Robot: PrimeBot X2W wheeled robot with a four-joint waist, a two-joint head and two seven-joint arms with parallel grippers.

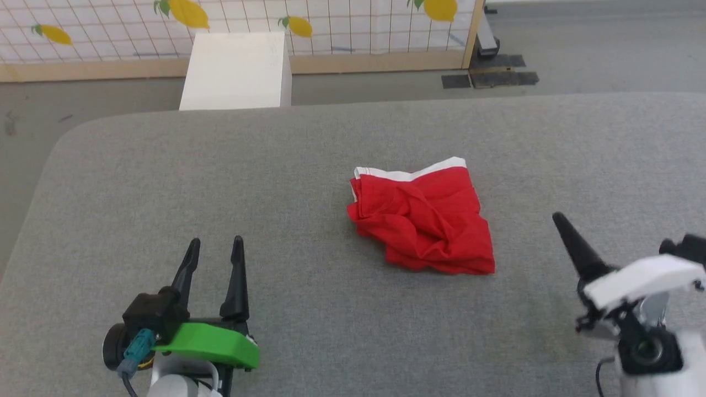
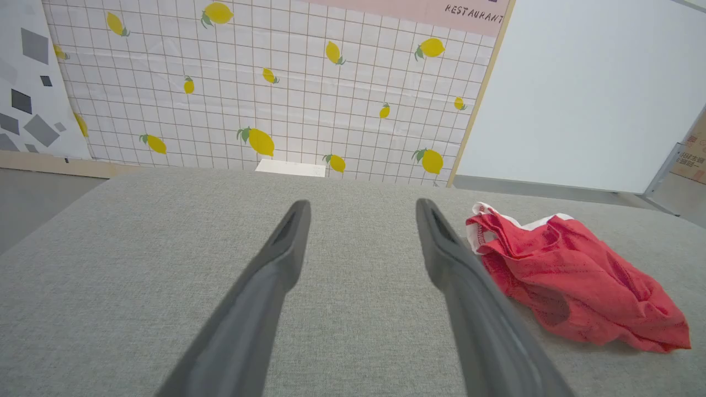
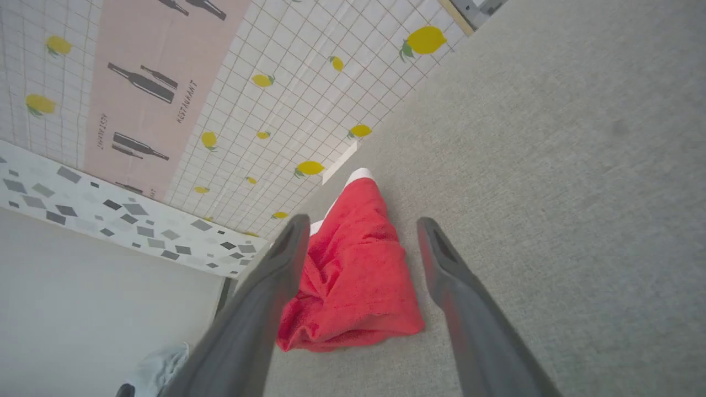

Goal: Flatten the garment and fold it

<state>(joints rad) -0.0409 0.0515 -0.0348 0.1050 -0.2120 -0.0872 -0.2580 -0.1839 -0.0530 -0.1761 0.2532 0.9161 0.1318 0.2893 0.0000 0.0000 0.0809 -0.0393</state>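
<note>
Red garment [image 1: 424, 223] lies crumpled mid-way across grey table [image 1: 165, 182], white band at far edge. Both claws spread wide, empty: left gripper [image 1: 216, 240] well apart from it; right gripper [image 3: 361, 221] near, not touching.

The left gripper [image 1: 215, 242] sits at the lower left of the head view. Its two long dark fingers [image 1: 237, 275] point up the frame and stand well apart, with nothing between them. Behind them a green wrist housing [image 1: 212, 344] caps a pale forearm [image 1: 176, 386], with a dark camera block [image 1: 149, 314] and a teal plug [image 1: 135, 344] on its left side. In its own wrist view the right gripper [image 3: 362, 220] is spread just as wide and holds nothing. At the lower right of the head view that arm is rolled over: one dark finger [image 1: 578, 248] slants toward the upper left from a white wrist cover [image 1: 640, 278].
</note>
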